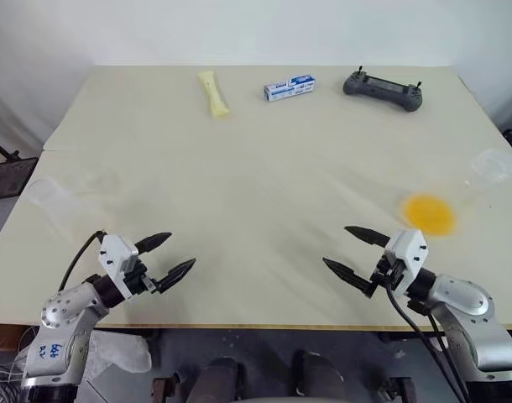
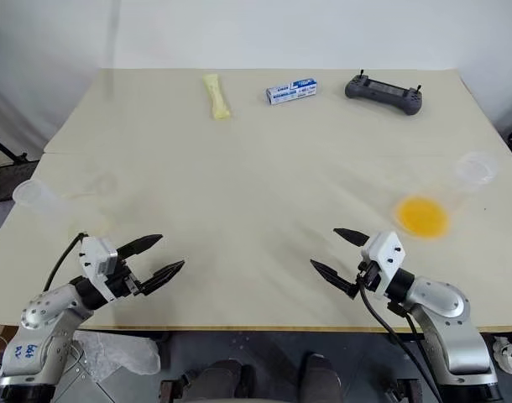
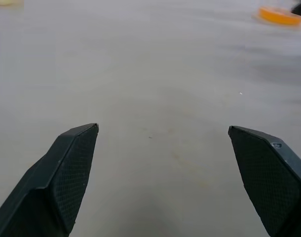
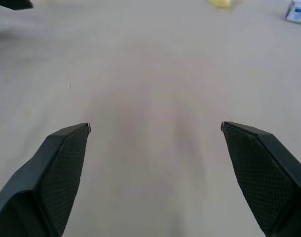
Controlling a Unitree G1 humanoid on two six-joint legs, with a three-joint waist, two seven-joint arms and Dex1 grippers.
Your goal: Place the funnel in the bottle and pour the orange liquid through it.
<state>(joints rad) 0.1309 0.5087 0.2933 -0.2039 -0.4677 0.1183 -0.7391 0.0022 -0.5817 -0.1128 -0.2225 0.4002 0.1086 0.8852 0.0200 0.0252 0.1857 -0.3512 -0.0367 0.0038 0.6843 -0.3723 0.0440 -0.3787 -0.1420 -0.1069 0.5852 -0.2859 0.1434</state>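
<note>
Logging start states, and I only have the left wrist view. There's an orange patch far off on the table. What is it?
Observer: Orange liquid at the bottom of a clear vessel, on the right side of the table, just beyond the right gripper.
Operator: Is that gripper holding anything?
Observer: No, it's open, empty and apart from the vessel.
Operator: Anything on the left?
Observer: A second clear vessel near the left edge; I can't make out its shape.

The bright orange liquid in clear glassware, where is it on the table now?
The orange liquid sits near the table's right edge in the head views, just beyond the open right gripper.
</note>
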